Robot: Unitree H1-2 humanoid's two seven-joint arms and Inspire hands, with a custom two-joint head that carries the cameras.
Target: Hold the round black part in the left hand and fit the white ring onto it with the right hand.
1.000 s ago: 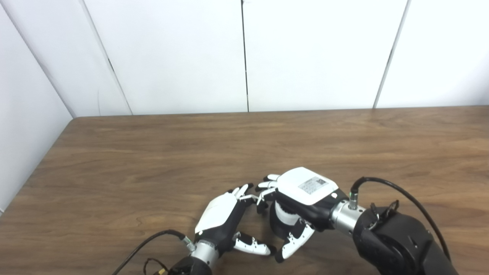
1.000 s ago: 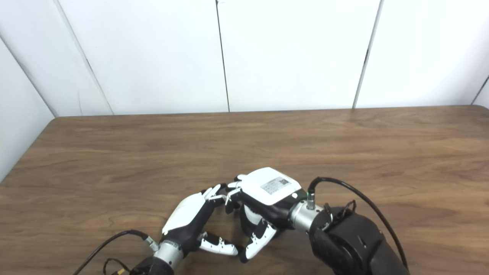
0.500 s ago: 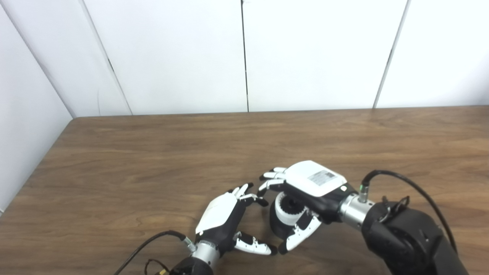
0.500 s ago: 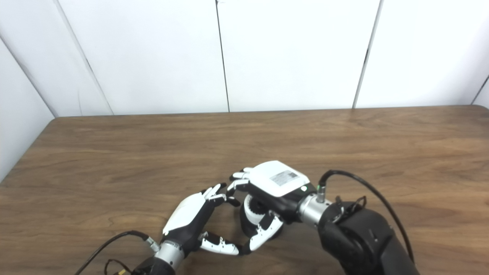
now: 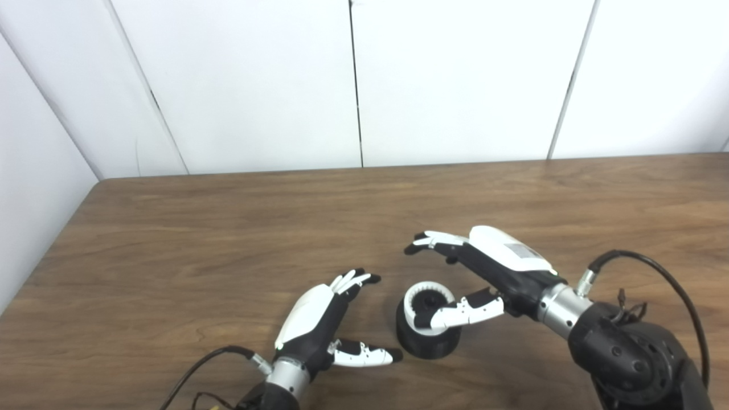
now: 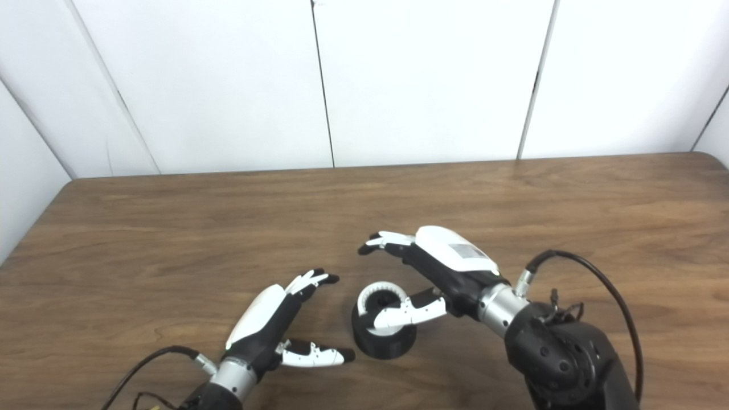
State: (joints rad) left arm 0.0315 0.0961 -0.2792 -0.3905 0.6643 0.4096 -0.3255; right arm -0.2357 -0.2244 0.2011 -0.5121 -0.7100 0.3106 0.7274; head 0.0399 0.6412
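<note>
Brown wooden table (image 5: 228, 239), white wall panels behind. Lower centre: round black part (image 5: 427, 340), toothed white ring (image 5: 428, 298) seated on top. Left hand (image 5: 319, 324) and right hand (image 5: 484, 273) flanking, fingers spread, holding nothing.

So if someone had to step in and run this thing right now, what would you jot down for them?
Left hand: open, holding nothing, fingers spread just left of the black part; it is not gripping the part.
Right hand: open, holding nothing, thumb reaching over the ring, fingers raised behind it.
Parts: the black part stands on the table between the hands, the white ring sitting on top of it.
Done: the ring looks fitted on the part; how firmly cannot be seen.
Left: check that it is seated, then draw both hands clear.
</note>
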